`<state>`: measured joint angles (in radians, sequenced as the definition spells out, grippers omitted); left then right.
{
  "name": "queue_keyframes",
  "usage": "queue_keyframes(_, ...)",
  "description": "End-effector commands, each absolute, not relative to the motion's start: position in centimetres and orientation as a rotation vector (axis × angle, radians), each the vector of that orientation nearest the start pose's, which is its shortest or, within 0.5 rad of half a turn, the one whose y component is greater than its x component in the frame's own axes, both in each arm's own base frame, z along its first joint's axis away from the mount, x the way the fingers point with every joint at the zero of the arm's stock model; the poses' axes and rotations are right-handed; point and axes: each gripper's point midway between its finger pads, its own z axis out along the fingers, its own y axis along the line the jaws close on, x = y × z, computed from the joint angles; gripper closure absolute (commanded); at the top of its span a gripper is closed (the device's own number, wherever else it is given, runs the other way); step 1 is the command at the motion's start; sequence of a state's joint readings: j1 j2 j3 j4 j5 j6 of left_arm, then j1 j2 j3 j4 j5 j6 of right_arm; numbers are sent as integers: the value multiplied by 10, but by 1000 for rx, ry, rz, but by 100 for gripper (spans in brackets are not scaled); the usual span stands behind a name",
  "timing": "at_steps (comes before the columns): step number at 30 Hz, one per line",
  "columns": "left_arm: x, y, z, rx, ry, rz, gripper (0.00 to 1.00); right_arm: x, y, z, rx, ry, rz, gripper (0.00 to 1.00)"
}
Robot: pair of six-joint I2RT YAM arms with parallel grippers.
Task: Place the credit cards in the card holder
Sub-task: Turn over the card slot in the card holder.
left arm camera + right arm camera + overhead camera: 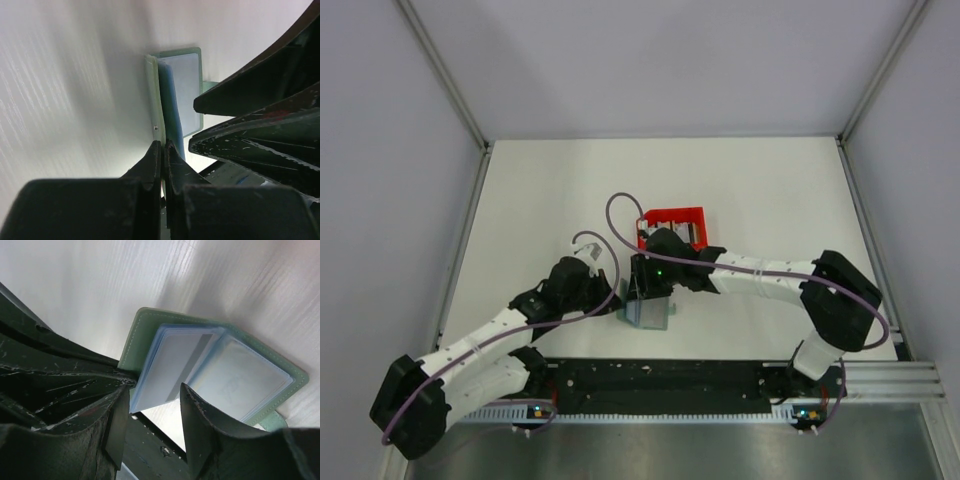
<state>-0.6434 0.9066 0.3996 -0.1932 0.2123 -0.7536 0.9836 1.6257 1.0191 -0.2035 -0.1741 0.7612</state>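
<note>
The card holder (650, 313) lies open near the table's front edge, grey-green outside with light blue sleeves inside (235, 375). My left gripper (162, 146) is shut on the edge of its grey-green cover (154, 95) and holds it. My right gripper (152, 390) is open just over the holder's left page. A whitish card with a grey stripe (172, 362) lies in or on that page, its lower edge between my right fingers (200, 410) without being pinched. Other credit cards show in the red bin behind my right gripper in the top view.
A red plastic bin (676, 217) stands just behind my right gripper (647, 285). The black rail of the arm bases (660, 378) runs close in front of the holder. My two grippers are almost touching over the holder.
</note>
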Motion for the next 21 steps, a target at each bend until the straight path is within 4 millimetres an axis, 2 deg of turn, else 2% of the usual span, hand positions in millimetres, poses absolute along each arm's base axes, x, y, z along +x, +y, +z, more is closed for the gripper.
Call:
queue_keyframes(1,178,-219,92,-16,2367,-998,100,182,396,103,-395,2550,1017,55)
queue_keyframes(7,179,-219,92,-11,2365,-998,100,184,394,92,-416,2564,974,56)
queue_keyframes(14,180,-218,91,-5,2367,-988,100,185,391,98,-421,2544,969,59)
queue_keyframes(17,179,-218,91,-1,2371,-984,100,184,389,94,-424,2550,956,67)
queue_keyframes(21,179,-217,89,-3,2379,-973,100,182,391,98,-445,2542,985,69)
